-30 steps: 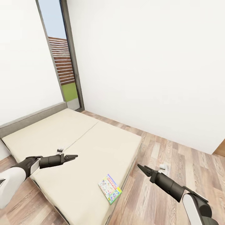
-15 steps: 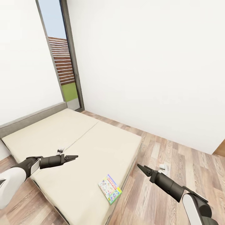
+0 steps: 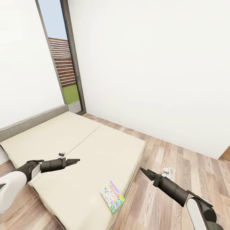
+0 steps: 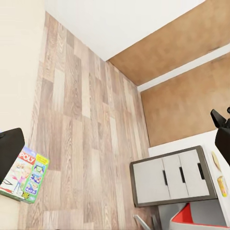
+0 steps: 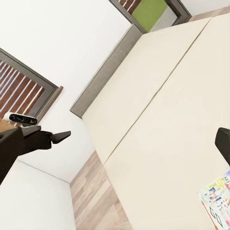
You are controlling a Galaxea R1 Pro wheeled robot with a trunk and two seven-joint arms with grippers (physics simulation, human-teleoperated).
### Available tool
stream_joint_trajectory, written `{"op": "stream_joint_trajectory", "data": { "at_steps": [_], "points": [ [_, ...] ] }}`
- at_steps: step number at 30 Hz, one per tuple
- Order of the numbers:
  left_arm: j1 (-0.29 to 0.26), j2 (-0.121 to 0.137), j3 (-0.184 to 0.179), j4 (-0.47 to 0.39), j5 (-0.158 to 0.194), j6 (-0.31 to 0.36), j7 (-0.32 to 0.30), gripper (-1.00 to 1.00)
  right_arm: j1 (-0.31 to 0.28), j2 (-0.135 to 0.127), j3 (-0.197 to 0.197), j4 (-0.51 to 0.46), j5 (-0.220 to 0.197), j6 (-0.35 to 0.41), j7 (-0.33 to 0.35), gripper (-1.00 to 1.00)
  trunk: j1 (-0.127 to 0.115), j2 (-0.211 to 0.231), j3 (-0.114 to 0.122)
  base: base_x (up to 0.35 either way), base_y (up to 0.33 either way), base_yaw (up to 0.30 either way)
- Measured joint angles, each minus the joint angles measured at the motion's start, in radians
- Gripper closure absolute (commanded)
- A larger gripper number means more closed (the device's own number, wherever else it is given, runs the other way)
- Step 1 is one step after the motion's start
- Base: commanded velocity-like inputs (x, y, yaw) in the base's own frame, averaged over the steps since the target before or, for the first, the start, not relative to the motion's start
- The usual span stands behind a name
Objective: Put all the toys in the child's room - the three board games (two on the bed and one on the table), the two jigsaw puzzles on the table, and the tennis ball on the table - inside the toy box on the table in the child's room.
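While on bed (image 3: 80, 143), board game (image 3: 112, 192), uncontained

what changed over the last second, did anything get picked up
Nothing was picked up or let go. The whole head view has shifted a little: the bed and the board game near its edge sit slightly lower in the picture, which suggests that the camera moved, not the things. The left gripper and right gripper keep the same pose, both holding nothing.
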Motion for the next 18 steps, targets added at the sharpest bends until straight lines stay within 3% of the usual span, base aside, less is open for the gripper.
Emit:
{"op": "stream_joint_trajectory", "data": {
  "at_steps": [18],
  "points": [
    [0.001,-0.001,0.000,0.000,0.000,0.000,0.001,-1.00,0.000,-0.001,0.001,0.000,0.000,0.000,0.000,-1.00,0.000,0.000,0.000,0.041,-0.009,0.001]
  ]
}}
